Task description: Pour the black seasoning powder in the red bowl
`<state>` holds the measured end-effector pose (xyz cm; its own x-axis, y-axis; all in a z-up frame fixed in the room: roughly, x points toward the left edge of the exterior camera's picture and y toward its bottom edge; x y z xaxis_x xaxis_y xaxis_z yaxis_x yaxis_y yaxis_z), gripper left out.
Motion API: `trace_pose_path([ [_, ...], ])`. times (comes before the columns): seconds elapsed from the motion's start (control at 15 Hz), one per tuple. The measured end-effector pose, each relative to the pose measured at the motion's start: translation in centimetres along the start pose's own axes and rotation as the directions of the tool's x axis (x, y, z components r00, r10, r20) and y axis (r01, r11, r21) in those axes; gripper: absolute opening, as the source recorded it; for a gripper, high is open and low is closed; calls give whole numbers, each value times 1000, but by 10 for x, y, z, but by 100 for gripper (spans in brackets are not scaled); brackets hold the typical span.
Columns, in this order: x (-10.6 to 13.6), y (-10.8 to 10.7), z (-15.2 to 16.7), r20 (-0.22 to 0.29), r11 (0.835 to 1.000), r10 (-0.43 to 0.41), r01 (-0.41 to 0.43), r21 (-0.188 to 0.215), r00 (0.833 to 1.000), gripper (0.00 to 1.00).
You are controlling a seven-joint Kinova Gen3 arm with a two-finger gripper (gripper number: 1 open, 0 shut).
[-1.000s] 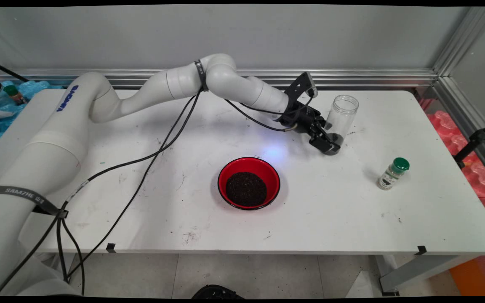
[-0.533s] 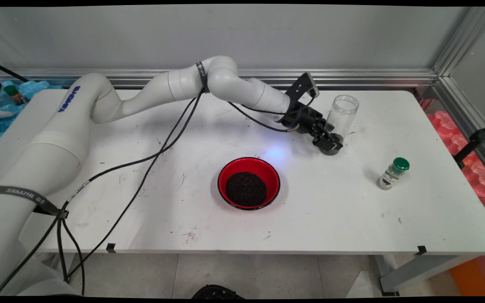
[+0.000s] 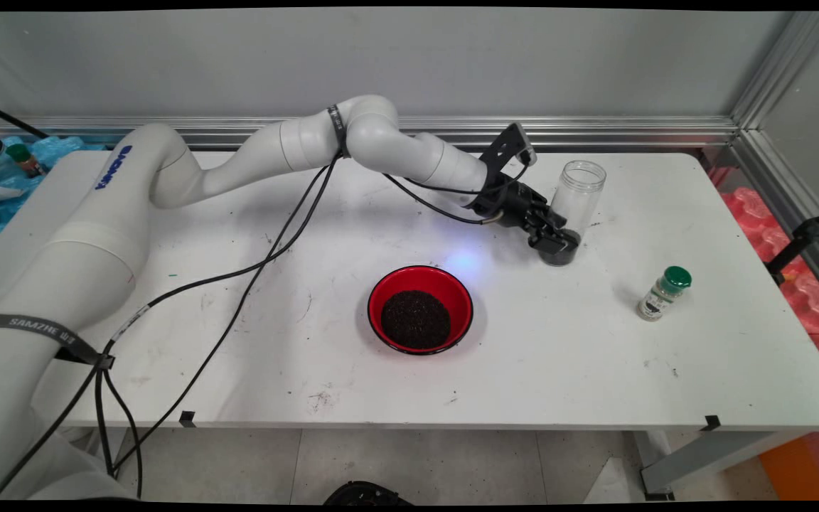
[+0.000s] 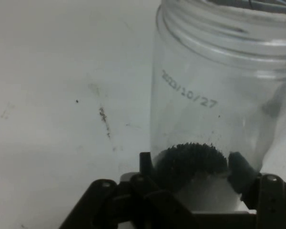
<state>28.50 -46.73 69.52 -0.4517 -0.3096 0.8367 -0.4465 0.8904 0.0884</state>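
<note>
A clear lidless jar point(image 3: 576, 199) stands at the table's back right, with a little dark grain at its bottom. My gripper point(image 3: 557, 245) reaches it from the left, low at the base. In the hand view the jar point(image 4: 214, 86) fills the upper right. My gripper point(image 4: 191, 164) has one finger pressed against each side of the jar's lower part, shut on it. The jar stands upright on the table.
A red bowl point(image 3: 375, 299) holding dark grains sits at the table's middle, in front and to the left of the jar. A small spice bottle point(image 3: 662, 293) with a green cap stands to the right. Black cables hang from the arm across the table's left half.
The gripper has shifted slightly right against the jar's base, and its fingers have drawn together around the jar. The jar, bowl and bottle have not moved.
</note>
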Motion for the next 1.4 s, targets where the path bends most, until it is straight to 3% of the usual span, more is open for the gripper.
trace_pose_path([
  [0.67, 9, 7, -17, -27, 1000, 9, -9, -5, 1000, 0],
  [1.4, 24, 9, -74, -62, 999, 46, -45, 19, 997, 0],
])
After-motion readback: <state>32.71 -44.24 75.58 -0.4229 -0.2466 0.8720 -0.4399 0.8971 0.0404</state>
